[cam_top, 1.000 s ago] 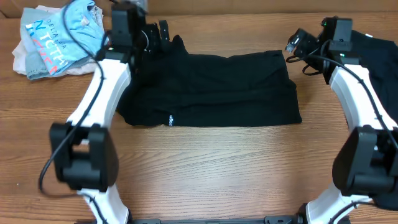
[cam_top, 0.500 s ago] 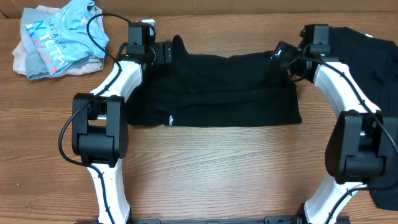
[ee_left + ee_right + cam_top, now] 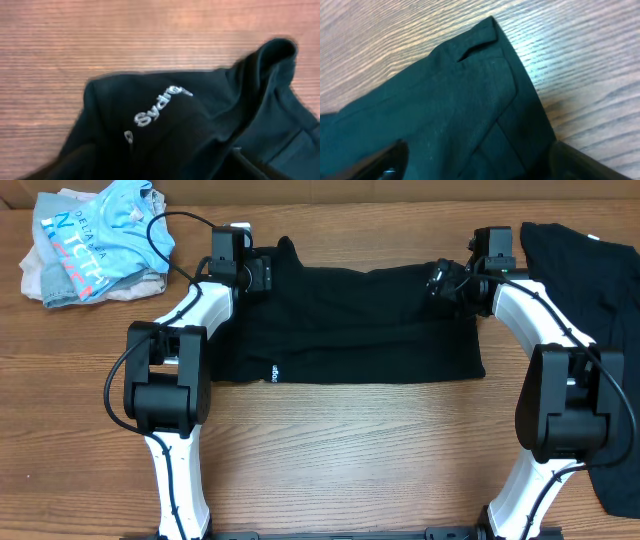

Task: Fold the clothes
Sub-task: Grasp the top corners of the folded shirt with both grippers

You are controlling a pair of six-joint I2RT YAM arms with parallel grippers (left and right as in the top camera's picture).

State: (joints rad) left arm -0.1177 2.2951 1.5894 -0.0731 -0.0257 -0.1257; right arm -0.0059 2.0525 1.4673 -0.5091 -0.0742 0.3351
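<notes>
The black T-shirt (image 3: 340, 325) is lying across the middle of the desk (image 3: 340, 450), already gathered into a wide band, with its small white logo (image 3: 157, 106) showing near the left end. Both arms are reaching to the band's far edge: the left hand (image 3: 262, 272) is sitting at the far left corner and the right hand (image 3: 440, 280) at the far right corner.

In the right wrist view the fingers (image 3: 580, 160) are standing well apart on either side of the cloth, so that hand is open and gripping nothing yet. In the left wrist view the dark fingers are blending into the dark fabric, but that hand is also open and not holding anything yet.

The step in hand, as I judge it, is taking both far corners so the far edge can be brought over towards the near one. To do it well:

- Each hand should be catching every layer at its corner - the hemmed corner (image 3: 490, 30) is showing more than one thickness, and a pinch on the top layer alone would pull the band apart.
- The two grips should be closing at matching spots, so the edge lifts level rather than skewed.
- The lift should be staying low, keeping the soft cloth from sagging in the middle.

A second black shirt (image 3: 585, 270) is waiting near the right arm, and a pile of light blue clothes (image 3: 95, 240) is resting at the far left - both well apart from the fold.
</notes>
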